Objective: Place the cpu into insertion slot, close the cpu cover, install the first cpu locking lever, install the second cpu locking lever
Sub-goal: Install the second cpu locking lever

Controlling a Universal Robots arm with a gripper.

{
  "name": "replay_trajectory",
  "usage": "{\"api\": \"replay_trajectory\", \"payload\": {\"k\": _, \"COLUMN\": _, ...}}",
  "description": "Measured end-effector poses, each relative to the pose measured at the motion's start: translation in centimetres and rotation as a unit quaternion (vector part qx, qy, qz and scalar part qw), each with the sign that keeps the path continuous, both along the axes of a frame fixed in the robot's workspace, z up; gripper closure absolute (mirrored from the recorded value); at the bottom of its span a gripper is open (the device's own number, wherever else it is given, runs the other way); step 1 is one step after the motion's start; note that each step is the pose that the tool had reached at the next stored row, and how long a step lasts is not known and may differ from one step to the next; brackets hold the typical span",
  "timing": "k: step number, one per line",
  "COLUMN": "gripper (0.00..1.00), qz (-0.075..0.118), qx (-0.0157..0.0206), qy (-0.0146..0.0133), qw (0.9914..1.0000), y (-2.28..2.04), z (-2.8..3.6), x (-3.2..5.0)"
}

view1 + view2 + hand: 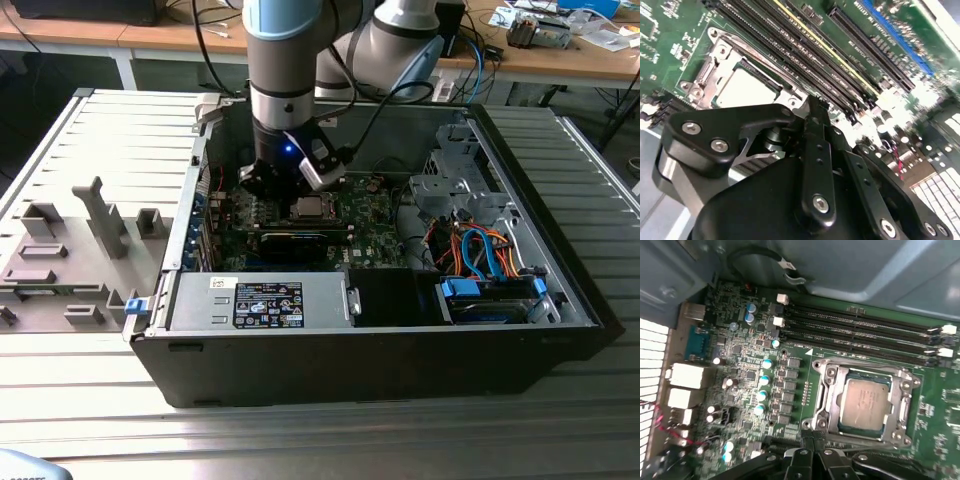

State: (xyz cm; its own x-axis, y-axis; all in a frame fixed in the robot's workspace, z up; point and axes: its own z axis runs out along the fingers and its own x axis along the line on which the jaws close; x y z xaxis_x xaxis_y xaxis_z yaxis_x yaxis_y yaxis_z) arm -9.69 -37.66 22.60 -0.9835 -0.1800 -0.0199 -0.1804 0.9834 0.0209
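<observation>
The cpu [866, 402] lies flat in the insertion slot [867, 375] on the green motherboard, its pale metal top showing through the window of the silver cpu cover [827, 390], which lies down around it. In the second wrist view the cpu [747, 87] and cpu cover [715, 62] sit just beyond my fingertips. My gripper [813, 439] is shut, its black fingertips pressed together close to one edge of the socket frame with nothing visible between them. The exterior view has the gripper [268, 178] low inside the case, to the exterior view's left of the cpu [312, 208].
Long black memory slots [860, 335] run beside the socket. Capacitors [762, 380] and rear ports [687, 377] crowd the board. The open computer case [380, 345] holds a power supply [260, 303], drive cages [455, 185] and coloured cables [480, 250]. Grey fixtures [100, 215] stand outside it.
</observation>
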Motion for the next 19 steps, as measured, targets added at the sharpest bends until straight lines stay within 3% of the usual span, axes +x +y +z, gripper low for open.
{"api": "replay_trajectory", "payload": {"k": 2, "gripper": 0.89, "qz": 0.000, "qx": -0.0024, "qy": 0.0000, "qw": 1.00000, "y": 0.00, "z": 0.62, "x": 0.00}}
{"api": "replay_trajectory", "payload": {"k": 4, "gripper": 0.89, "qz": 0.000, "qx": -0.0050, "qy": 0.0001, "qw": 0.99999, "y": 0.04, "z": 1.91, "x": 0.01}}
{"api": "replay_trajectory", "payload": {"k": 7, "gripper": 0.89, "qz": 0.000, "qx": -0.0065, "qy": 0.0000, "qw": 0.99998, "y": 0.08, "z": 2.86, "x": 0.01}}
{"api": "replay_trajectory", "payload": {"k": 9, "gripper": 0.89, "qz": 0.000, "qx": -0.0091, "qy": 0.0001, "qw": 0.99996, "y": 0.11, "z": 3.87, "x": 0.02}}
{"api": "replay_trajectory", "payload": {"k": 15, "gripper": 0.89, "qz": -0.006, "qx": -0.0098, "qy": 0.0003, "qw": 0.99994, "y": 0.09, "z": 3.85, "x": 0.13}}
{"api": "replay_trajectory", "payload": {"k": 19, "gripper": 0.89, "qz": -0.012, "qx": -0.0097, "qy": 0.0003, "qw": 0.99988, "y": -0.29, "z": 3.38, "x": 0.72}}
